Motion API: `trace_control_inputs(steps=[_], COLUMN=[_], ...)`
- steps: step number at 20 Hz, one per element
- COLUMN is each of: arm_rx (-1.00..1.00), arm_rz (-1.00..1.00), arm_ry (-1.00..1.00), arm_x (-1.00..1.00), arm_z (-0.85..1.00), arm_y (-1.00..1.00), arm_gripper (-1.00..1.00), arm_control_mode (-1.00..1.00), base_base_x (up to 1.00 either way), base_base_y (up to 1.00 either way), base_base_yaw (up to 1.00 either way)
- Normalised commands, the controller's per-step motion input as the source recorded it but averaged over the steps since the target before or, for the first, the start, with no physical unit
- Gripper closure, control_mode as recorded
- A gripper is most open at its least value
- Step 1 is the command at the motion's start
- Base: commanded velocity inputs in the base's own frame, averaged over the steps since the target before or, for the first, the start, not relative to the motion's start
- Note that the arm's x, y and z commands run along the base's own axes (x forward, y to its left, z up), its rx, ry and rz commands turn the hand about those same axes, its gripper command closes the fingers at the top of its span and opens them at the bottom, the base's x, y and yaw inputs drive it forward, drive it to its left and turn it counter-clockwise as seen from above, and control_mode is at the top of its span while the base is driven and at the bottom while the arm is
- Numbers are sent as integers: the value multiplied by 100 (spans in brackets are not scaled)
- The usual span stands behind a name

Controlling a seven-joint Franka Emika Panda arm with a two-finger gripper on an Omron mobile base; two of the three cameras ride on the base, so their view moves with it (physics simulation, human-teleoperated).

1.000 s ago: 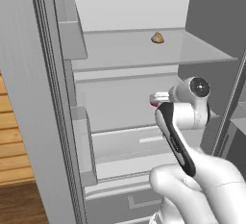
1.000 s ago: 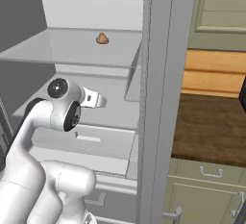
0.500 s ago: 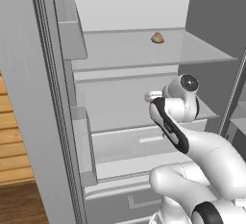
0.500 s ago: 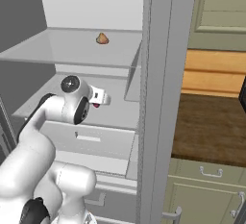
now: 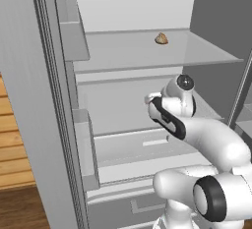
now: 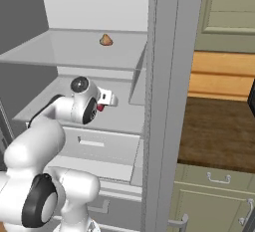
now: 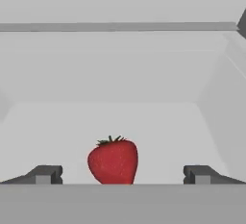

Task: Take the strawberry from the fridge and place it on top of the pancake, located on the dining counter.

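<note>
The fridge point(image 5: 123, 51) stands open with pale shelves inside. On its middle shelf sits the strawberry point(image 7: 113, 161), small, red and upright with a green cap. My gripper point(image 7: 122, 176) is open, above the berry and close to it. The berry appears between the two dark fingertips point(image 7: 45, 174), nearer the left one and touching neither. From the right base view my hand point(image 6: 110, 99) reaches under the upper shelf, and a bit of the red strawberry point(image 6: 100, 107) peeks out beside it. The pancake and the dining counter are out of view.
A small tan-brown lumpy item point(image 5: 161, 39) lies on the upper shelf point(image 6: 74, 52). Door bins point(image 5: 86, 139) line the open left door. The fridge's right door edge point(image 6: 164, 101) stands close to my arm. Beyond it lies a dark countertop point(image 6: 219, 131) over pale green cabinets.
My arm has stretched further into the fridge along the middle shelf, bringing the hand closer to the strawberry. The jaws stayed open.
</note>
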Motion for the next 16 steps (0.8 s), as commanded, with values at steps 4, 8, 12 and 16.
trace_control_inputs(steps=[4, 8, 12, 16], arm_rx=[0, 0, 0, 0], arm_rz=[0, 0, 0, 0], arm_ry=[7, 4, 0, 0], arm_x=[39, 25, 5, 0], arm_z=[-28, -25, -20, -24], arm_y=[0, 0, 3, 6], arm_gripper=[-100, -100, -100, -100], arm_control_mode=[-100, -100, -100, -100], base_base_x=[0, 0, 0, 0], base_base_y=[0, 0, 0, 0], base_base_yaw=[0, 0, 0, 0])
